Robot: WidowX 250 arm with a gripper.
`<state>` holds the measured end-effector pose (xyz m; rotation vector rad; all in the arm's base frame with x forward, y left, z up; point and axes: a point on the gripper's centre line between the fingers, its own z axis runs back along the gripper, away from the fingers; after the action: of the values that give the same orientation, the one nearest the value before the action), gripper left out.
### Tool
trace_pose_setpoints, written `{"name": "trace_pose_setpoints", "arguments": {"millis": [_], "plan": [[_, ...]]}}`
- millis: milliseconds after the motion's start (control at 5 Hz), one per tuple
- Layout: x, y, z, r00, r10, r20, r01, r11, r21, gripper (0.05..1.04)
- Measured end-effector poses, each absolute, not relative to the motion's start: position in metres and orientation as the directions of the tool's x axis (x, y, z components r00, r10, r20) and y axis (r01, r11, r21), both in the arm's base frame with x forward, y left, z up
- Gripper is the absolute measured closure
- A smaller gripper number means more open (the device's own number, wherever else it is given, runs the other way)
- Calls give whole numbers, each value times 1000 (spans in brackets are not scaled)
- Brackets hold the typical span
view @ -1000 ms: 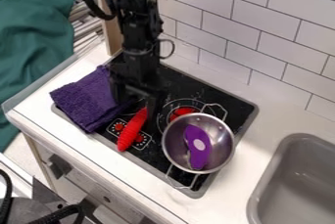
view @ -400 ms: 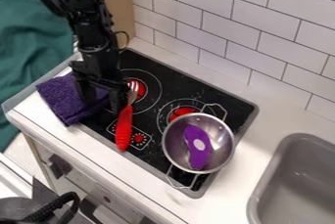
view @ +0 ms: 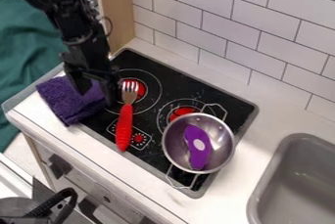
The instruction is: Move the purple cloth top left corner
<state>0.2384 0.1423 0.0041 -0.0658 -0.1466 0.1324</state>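
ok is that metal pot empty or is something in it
Not empty: the metal pot has a purple item with a pale oval spot lying inside, below its rim.

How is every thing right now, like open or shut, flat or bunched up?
Purple cloth: bunched up, partly on the stove.
Gripper: open, at the cloth.
Fork: lying down, prongs toward the wall.
Pot: upright, no lid.
Purple toy: lying inside the pot.
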Motion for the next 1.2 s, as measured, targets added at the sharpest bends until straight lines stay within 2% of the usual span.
{"name": "trace_pose_setpoints", "arguments": {"millis": [400, 800, 1000, 1200], "plan": [[248, 172, 2, 977, 99, 189, -103, 995, 11, 82], [261, 200, -10, 979, 85, 185, -104, 990, 95, 82], [266, 203, -31, 990, 72, 125, -83, 993, 86, 82], [277, 198, -40, 998, 43, 49, -45, 998, 45, 82]]}}
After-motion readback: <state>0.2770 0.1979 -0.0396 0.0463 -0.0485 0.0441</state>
